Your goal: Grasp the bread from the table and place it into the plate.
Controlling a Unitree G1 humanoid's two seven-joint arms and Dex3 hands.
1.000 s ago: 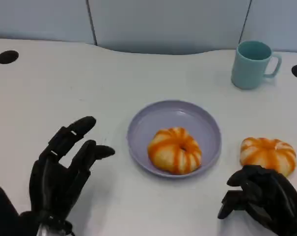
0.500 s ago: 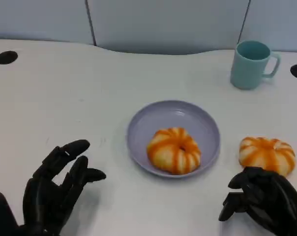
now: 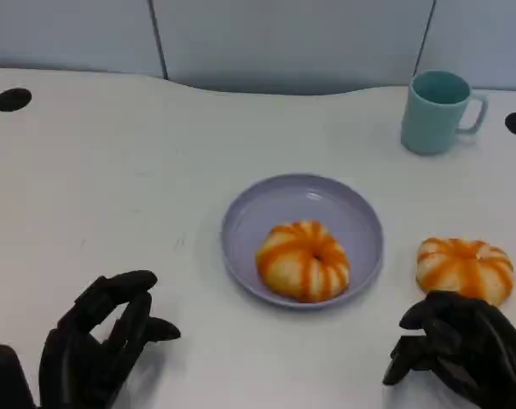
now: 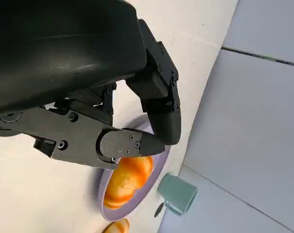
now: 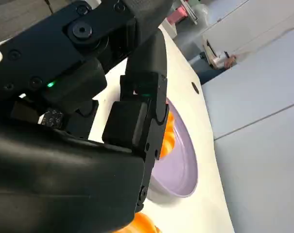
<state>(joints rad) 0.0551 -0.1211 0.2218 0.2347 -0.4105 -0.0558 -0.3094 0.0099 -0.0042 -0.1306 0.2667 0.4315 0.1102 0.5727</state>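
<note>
A lilac plate (image 3: 357,209) sits mid-table with one orange-striped bread (image 3: 303,261) lying in it. A second orange-striped bread (image 3: 465,268) lies on the table to the plate's right. My right hand (image 3: 458,351) hovers just on the near side of that bread, fingers curled in and holding nothing; I cannot tell if it touches the bread. My left hand (image 3: 100,341) is at the near left, well away from the plate, fingers apart and holding nothing. In the left wrist view the left hand's fingers (image 4: 132,143) reach toward the plate (image 4: 104,206) and its bread (image 4: 128,177).
A teal mug (image 3: 437,111) stands at the far right, also seen in the left wrist view as the mug (image 4: 178,194). Two black holes (image 3: 12,100) mark the table's far corners. A grey wall panel (image 3: 292,43) runs along the back edge.
My left hand has drawn back toward the near edge and lowered, its fingers curling in a little. The right hand and both breads stay where they were.
</note>
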